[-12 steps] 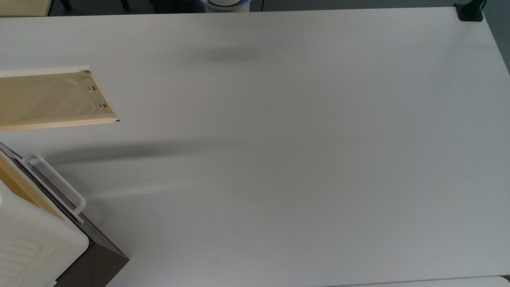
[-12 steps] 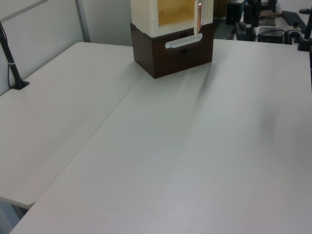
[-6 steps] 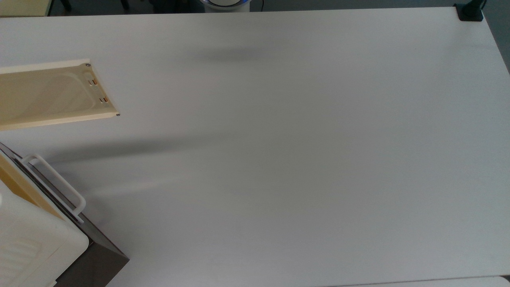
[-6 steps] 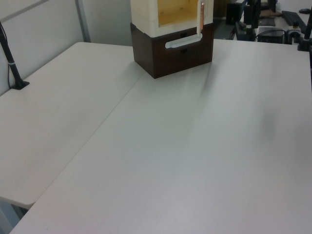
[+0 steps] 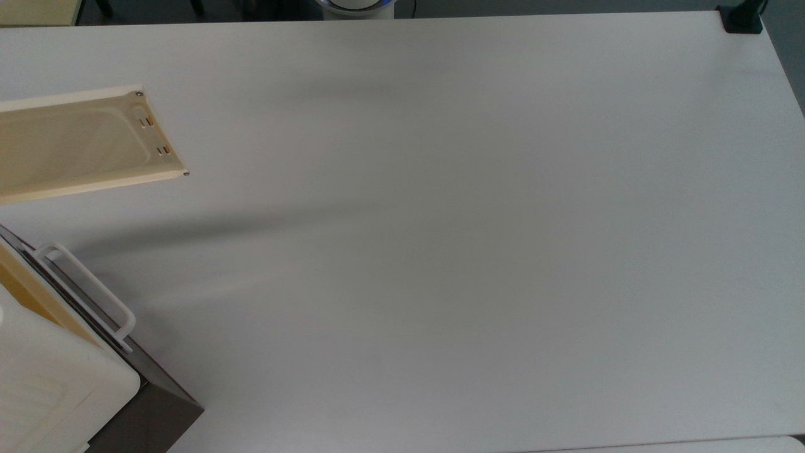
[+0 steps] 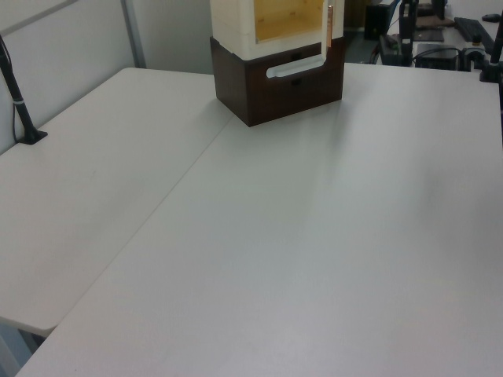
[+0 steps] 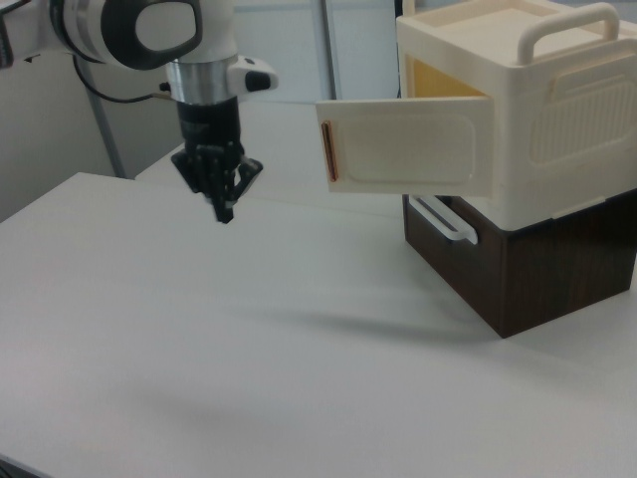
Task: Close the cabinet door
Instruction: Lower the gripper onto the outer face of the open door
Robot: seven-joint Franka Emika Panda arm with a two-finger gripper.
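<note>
Now my gripper (image 7: 225, 211), jaws pressed together, hangs apart from the open cabinet door (image 7: 408, 146) to push it.

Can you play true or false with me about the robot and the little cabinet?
1. The cabinet door is open. True.
2. The gripper is holding the door. False: it hangs above the table, apart from the door, holding nothing.
3. The cabinet has a dark brown lower part. True.
4. The gripper's jaws are wide open. False: they are shut.
5. The white bar handle is on the door. False: it is on the brown front.
</note>
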